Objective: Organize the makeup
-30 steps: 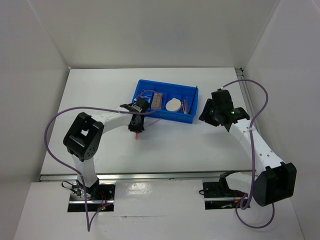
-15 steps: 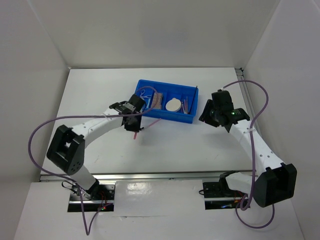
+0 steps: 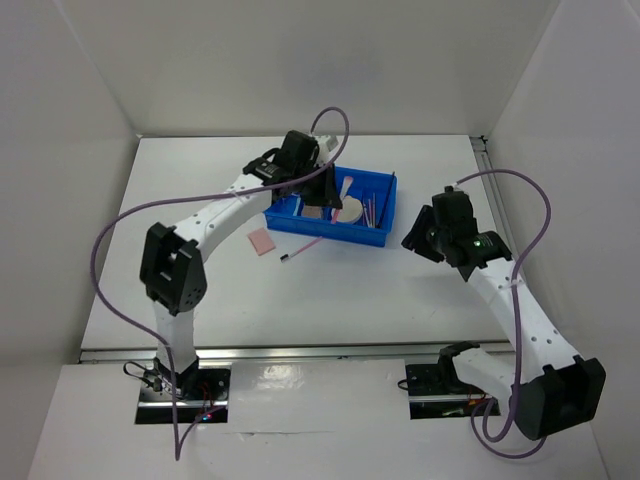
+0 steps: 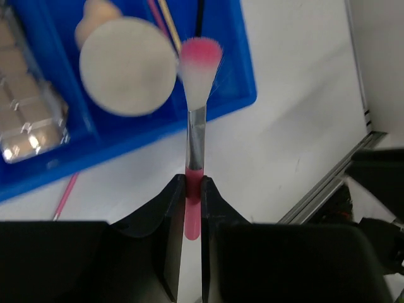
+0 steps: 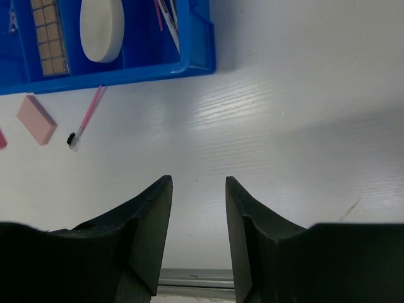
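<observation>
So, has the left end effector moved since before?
Yes, the left end effector went from the near side of the blue tray to above it.

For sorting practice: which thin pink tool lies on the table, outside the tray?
The slim pink wand beside the blue tray; the others are inside it or gripped.

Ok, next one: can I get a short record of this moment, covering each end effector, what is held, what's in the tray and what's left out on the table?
left end effector: shut on pink brush, bristles over the blue tray
right end effector: open, empty, above the table right of the tray
in tray: cream puff, palette, thin sticks
on table: pink pad, pink stick by the tray's front wall
</observation>
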You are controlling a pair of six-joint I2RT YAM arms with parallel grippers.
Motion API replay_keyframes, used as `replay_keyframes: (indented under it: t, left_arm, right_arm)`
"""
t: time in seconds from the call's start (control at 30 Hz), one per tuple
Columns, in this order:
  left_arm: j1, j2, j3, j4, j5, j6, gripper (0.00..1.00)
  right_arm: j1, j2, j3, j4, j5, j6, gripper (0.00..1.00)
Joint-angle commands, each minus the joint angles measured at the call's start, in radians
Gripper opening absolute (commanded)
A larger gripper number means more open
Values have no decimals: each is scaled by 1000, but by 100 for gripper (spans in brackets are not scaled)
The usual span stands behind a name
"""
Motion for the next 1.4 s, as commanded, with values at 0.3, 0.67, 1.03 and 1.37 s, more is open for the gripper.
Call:
replay_keyframes:
  t: [0.3,0.67,1.03,1.37]
  left_arm:
    - [-28,486,568,95,204,-160,0]
    - [-37,624,709,143,212,-197,62]
    - [-48,233,323,11,75,126,58]
    - [-59,-111,-362,45,-224,230,72]
  right_arm:
    - [10,-173,-16,-167,65,75,47]
    - [10,-186,-15,-176,55,84,47]
    - [10,-153,-25,-126,55,84,47]
    - [10,-94,-54,-27,13,66,47]
